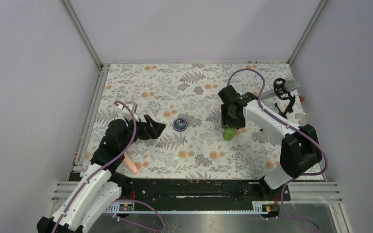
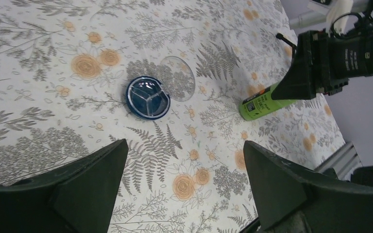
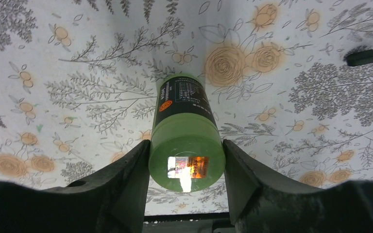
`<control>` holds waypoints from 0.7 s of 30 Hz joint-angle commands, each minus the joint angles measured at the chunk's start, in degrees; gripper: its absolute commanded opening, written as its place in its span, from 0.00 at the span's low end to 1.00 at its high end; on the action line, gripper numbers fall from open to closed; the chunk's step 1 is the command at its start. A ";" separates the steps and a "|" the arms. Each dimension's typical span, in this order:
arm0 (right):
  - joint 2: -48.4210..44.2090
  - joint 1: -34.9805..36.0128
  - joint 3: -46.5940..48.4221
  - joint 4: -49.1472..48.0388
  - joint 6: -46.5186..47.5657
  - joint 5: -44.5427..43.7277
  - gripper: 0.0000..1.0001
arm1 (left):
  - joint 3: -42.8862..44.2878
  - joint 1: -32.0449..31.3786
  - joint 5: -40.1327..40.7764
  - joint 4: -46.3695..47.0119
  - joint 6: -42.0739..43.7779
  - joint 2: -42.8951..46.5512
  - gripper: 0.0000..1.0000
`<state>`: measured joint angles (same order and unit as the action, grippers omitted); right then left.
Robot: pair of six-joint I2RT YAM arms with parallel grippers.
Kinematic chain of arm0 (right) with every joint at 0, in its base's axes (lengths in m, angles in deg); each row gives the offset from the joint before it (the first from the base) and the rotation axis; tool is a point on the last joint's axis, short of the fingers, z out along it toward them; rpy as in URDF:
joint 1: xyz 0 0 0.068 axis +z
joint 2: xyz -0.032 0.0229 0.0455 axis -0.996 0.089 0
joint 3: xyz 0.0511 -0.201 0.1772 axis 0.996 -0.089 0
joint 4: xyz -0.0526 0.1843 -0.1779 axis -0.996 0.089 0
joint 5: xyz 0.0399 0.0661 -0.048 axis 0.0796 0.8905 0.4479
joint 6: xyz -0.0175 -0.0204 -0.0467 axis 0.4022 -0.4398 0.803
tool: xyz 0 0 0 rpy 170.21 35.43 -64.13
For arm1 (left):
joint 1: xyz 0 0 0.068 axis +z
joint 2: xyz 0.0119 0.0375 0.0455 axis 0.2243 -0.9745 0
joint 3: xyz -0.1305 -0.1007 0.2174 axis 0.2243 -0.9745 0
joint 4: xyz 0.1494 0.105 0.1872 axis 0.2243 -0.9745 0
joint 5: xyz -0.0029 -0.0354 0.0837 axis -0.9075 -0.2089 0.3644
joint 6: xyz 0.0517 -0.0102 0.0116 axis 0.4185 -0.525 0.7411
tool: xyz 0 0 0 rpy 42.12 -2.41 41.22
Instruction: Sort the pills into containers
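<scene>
The bright green bottle [image 1: 229, 133] stands upright right of the table's middle. My right gripper [image 1: 230, 119] reaches down over it. In the right wrist view both fingers press the sides of the green bottle's [image 3: 186, 121] cap, so the right gripper [image 3: 185, 143] is shut on it. The shallow dark-blue jar [image 1: 179, 124] sits at mid table, its inside split into three parts [image 2: 148, 97]. My left gripper [image 1: 159, 128] hovers just left of the jar, open [image 2: 184, 145], nothing between its fingers. The green bottle [image 2: 262, 104] also shows there. I cannot pick out pills against the orange flower print.
A clear round lid [image 2: 177, 77] lies beside the blue jar. A peach-pink rod [image 1: 132, 166] lies near the front left, by the left arm. A black stand with a grey cylinder [image 1: 284, 90] occupies the back right corner. White walls enclose three sides.
</scene>
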<state>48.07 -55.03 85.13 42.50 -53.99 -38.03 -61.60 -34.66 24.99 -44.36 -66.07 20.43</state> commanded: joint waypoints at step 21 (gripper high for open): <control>-14.08 1.41 6.56 -13.89 15.66 63.23 0.13 | 15.40 -9.33 -43.08 19.99 11.10 -29.37 0.87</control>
<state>34.46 -54.68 88.08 32.42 -41.18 17.55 -50.91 -43.73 -7.23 -27.40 -54.33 -3.81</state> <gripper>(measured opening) 0.581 0.891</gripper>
